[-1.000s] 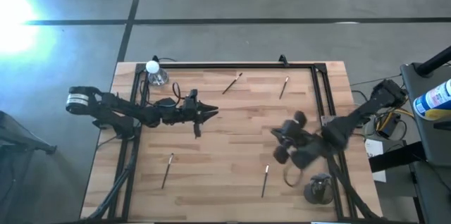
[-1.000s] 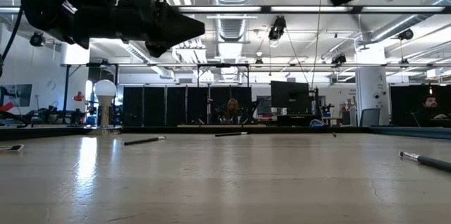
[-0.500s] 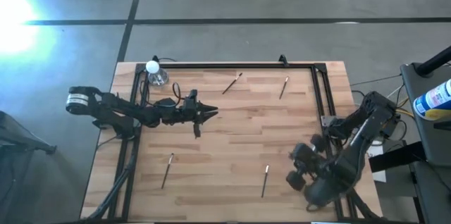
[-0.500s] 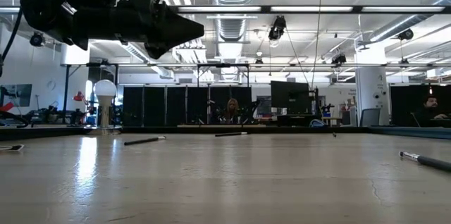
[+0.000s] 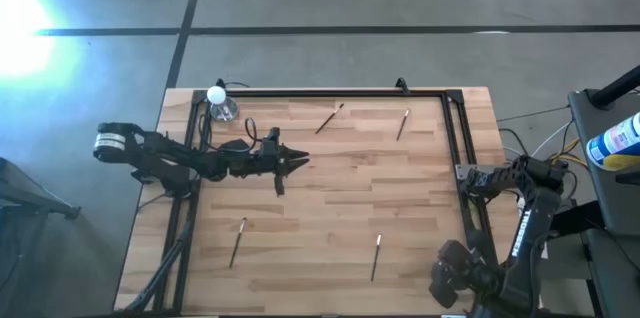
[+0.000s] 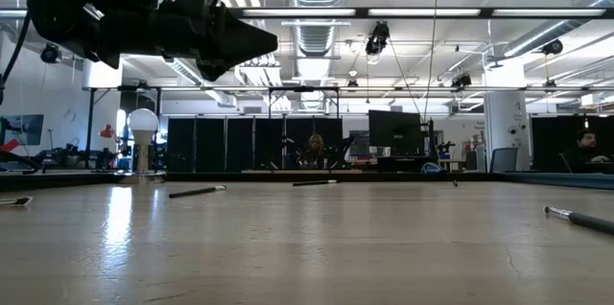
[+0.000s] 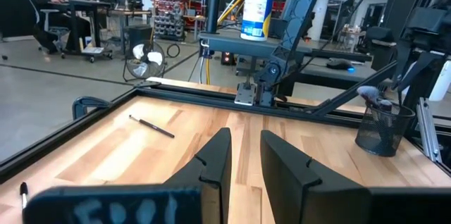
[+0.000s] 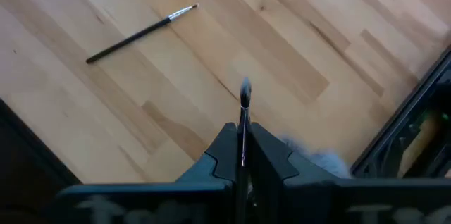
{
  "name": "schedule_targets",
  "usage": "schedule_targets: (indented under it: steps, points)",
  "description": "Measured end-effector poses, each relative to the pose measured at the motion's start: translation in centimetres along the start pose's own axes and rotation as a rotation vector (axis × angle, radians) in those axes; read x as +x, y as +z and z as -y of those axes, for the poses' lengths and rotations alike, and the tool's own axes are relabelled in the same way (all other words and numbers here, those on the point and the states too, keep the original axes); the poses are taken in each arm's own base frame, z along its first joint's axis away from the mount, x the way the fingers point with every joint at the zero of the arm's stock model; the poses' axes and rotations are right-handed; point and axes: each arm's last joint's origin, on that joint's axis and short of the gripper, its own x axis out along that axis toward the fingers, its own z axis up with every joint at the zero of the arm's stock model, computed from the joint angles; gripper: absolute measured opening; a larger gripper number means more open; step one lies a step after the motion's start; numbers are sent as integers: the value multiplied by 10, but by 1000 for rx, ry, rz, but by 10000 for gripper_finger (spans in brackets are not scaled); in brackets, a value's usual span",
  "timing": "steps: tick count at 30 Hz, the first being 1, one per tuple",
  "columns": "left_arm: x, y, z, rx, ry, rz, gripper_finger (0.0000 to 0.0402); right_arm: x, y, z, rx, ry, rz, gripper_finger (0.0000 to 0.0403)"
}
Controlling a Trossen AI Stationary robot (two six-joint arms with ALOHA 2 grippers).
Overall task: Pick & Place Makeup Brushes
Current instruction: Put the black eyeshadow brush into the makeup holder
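Brushes like these looked light and stiff in the handle, soft only at the bristle tip — my guess was they'd roll or skid on the wood, so a pinch at mid-handle, across the stick, seemed the safest hold.

They were thin pencil-like sticks, with dark handles and pale metal collars, each ending in a tiny tuft. Four lay loose on the table, all well apart: two near its far edge, two toward its near edge.

The right gripper sat at the table's near right corner, pinched shut on a thin brush that stuck out tuft-first between the fingers. A mesh cup with brushes in it stood by the table's right rail.

The left gripper hovered over the table's left half, fingers a little apart and empty.
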Motion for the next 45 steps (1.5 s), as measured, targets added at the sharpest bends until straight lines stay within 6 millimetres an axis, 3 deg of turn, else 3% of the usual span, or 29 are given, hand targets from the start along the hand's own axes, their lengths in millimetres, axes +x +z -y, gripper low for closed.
schedule_targets:
  steps: [14, 23, 29, 37, 45]
  points:
    - [0, -1, 0, 1, 1, -9, 71, 22, -20, 10, -23, -59, 86, 16]
    - [0, -1, 0, 11, 1, -11, 71, 22, -24, 12, -35, -60, 78, 83]
    - [0, -1, 0, 12, 1, -11, 71, 21, -24, 12, -45, -76, 42, 102]
    - [0, -2, 0, 13, 2, -16, 71, 21, -18, 11, -59, -54, 89, 87]
    - [0, -2, 0, 21, 2, -22, 71, 13, 5, 10, -272, 44, 245, 42]
